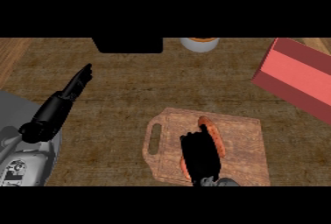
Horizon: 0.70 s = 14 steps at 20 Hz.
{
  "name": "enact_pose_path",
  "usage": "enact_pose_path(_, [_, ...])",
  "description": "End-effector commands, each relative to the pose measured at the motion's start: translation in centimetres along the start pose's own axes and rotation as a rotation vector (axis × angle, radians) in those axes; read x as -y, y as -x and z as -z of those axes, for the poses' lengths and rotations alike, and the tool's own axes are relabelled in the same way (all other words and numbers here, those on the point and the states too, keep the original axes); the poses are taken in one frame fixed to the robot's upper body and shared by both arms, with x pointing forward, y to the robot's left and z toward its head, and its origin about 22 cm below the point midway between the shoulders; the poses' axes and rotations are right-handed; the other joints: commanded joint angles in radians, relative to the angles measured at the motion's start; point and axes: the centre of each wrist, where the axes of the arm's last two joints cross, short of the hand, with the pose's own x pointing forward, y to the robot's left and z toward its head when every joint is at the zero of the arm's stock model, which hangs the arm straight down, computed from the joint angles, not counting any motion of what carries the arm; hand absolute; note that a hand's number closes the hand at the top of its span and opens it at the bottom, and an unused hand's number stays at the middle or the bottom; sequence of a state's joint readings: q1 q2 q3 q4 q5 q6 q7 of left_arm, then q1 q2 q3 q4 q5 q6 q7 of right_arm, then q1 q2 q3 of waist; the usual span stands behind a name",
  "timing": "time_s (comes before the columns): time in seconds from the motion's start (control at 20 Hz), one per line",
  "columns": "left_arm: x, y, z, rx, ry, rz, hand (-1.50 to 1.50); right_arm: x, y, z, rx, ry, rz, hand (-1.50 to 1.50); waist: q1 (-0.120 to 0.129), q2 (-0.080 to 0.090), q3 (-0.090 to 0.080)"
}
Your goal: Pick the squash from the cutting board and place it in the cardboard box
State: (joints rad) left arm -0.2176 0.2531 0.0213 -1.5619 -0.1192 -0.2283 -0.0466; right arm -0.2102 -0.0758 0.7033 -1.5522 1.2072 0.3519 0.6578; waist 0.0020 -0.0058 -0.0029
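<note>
The left hand [79,82] rests at the left, fingers straight, holding nothing. On the board [245,144], near and right of centre, lies the squash [213,133], a long orange piece. The right hand [202,153] covers its near part, fingers bent over it, apparently closing on it. So the grasp is the step in hand. Next comes a lift and a carry far and right to the red box [294,78].
</note>
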Motion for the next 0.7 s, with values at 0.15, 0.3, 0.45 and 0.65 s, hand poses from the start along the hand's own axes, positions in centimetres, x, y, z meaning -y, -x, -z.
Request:
enact_pose_path(0.15, [-1.6,0.2,-0.9,0.014,-0.005,0.020,0.00,-0.2,-0.5,1.1,0.059,0.082,-0.062,1.50,0.000,0.005,0.003])
enact_pose_path(0.3, [-0.4,0.2,-0.3,-0.002,0.011,-0.002,0.00,2.2,6.7,2.5,0.265,0.101,0.026,1.50,0.001,0.009,0.004])
enact_pose_path(0.45, [0.4,1.1,-0.1,0.011,0.002,0.003,0.00,2.8,11.0,3.2,0.455,0.080,0.094,1.50,0.001,0.018,0.005])
enact_pose_path(0.65, [0.7,1.1,0.3,0.023,0.000,0.008,0.00,5.2,15.0,4.4,0.553,0.219,0.116,1.50,0.000,0.011,0.004])
